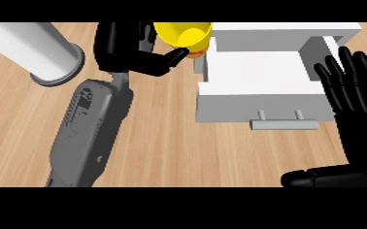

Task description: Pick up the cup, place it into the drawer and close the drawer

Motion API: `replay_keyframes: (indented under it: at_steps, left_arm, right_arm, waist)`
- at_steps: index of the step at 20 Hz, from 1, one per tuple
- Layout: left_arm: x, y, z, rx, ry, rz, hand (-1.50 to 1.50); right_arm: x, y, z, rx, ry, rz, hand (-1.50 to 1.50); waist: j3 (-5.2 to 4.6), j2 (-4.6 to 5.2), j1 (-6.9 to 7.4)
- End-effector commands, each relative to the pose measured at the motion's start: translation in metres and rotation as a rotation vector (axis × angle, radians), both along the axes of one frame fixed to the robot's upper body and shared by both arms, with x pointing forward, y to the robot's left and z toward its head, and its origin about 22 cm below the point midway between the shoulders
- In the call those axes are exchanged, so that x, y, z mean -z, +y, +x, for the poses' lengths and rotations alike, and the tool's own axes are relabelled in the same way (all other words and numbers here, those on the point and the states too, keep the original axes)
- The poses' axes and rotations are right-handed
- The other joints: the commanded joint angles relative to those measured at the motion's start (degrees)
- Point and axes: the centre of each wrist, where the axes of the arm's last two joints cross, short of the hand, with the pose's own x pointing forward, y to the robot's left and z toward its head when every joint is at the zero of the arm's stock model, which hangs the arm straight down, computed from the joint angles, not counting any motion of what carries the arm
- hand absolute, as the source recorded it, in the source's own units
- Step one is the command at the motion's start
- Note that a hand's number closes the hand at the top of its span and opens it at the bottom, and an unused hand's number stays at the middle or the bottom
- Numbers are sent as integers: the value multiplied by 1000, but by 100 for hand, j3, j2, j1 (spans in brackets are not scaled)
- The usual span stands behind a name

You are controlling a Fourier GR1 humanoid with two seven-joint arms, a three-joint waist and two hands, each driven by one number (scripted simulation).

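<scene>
Our left hand (pixel 132 53) grips the half-hidden yellow cup (pixel 185 35) at twelve o'clock, beside the open drawer (pixel 258 85); our right hand (pixel 347 89) rests open at three, and a white cylinder (pixel 39 53) is cut off at ten.

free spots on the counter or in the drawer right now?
Free: the open drawer interior, and bare counter between the left forearm and the drawer's handle. Crowded: top, where the left hand holds the yellow cup beside the white cylinder. Right hand rests open at the drawer's right.

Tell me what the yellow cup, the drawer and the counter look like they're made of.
Yellow cup: probably glossy plastic, bright yellow and orange colour with soft sheen. Drawer: matte white panels, perhaps painted wood or laminate, with a grey metal-looking handle. Counter: light wood, visible grain streaks.
</scene>
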Motion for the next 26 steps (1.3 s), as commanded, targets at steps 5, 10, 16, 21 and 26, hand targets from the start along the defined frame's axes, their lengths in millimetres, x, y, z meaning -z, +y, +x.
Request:
replay_keyframes:
  at_steps: [5, 10, 16, 21, 26]
  left_arm:
    - [-8, -26, 27, 7, 39, 71, 150]
    - [-24, -61, 31, 0, 48, 122, 150]
    - [-19, -81, 42, -6, 101, 119, 150]
    - [-7, -96, 50, -30, 125, 160, 150]
    - [-2, -103, 57, -29, 177, 205, 150]
  right_arm:
    - [-15, -5, -3, -2, -3, -1, -150]
    - [0, 8, -1, -7, 0, -2, -150]
    - [25, -16, 8, -7, 20, -2, -150]
    - [21, -10, 1, -16, 3, -18, -150]
    - [22, 9, 11, -21, 2, 9, -150]
  waist:
    - [-1, 12, -27]
    - [0, 11, -41]
    - [3, 21, -81]
    - [3, 34, -155]
    - [4, 58, -216]
